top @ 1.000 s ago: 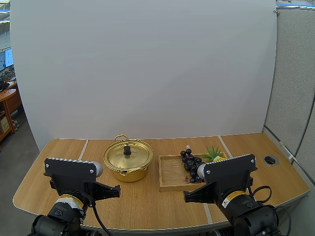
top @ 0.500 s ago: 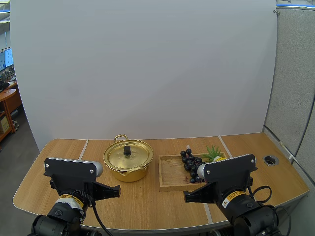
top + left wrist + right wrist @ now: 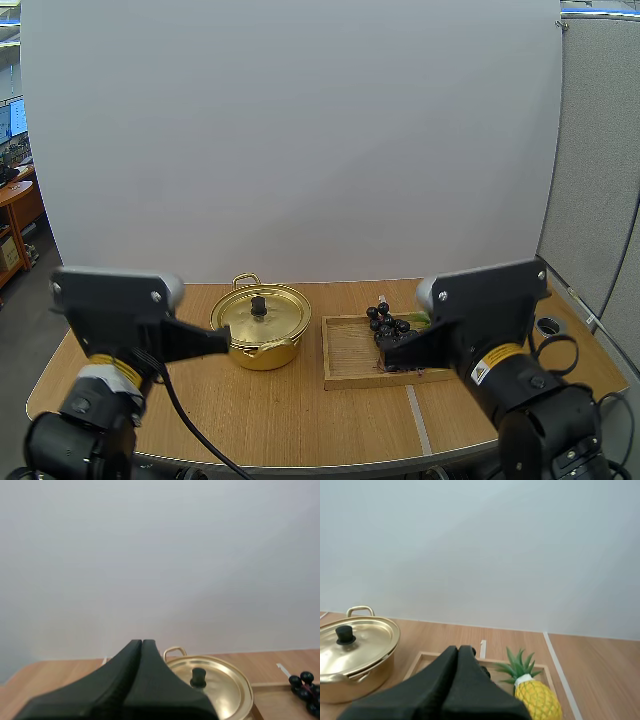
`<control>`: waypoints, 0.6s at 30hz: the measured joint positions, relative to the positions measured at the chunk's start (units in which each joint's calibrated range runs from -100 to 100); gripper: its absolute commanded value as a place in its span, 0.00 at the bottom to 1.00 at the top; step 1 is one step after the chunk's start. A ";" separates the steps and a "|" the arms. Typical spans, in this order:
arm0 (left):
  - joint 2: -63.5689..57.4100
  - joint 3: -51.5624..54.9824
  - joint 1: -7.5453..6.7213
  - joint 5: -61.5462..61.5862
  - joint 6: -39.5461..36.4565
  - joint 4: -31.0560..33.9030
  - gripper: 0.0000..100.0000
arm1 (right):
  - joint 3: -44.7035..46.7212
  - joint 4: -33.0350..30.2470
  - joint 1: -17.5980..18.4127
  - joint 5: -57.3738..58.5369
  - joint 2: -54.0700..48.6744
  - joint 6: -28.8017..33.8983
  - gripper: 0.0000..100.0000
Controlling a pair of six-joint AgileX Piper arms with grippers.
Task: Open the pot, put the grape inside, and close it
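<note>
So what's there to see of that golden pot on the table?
The pot is round, shallow and shiny gold, metal by the look of it. Its matching lid is on, with a small black knob at the centre. One loop handle sticks out at the far side, another at the near rim. It stands upright on the wooden table, beside the wooden tray without touching it. Nothing grips it.

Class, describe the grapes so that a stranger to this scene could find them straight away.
On the wooden table, right of the gold pot, lies a shallow wooden tray. The grapes lie in it: a near-black cluster, unlike the yellow pineapple beside them.
</note>
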 measured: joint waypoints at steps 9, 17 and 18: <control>-0.12 -13.66 0.00 3.38 0.00 0.68 0.00 | -9.18 -4.61 0.00 11.27 -0.12 0.00 0.00; -0.23 -22.87 0.00 17.80 0.00 0.68 0.00 | -23.10 -5.01 0.00 24.33 -0.25 0.00 0.00; -0.23 -23.98 0.00 19.99 0.00 0.77 0.00 | -23.71 -5.01 0.00 25.25 -0.25 0.00 0.00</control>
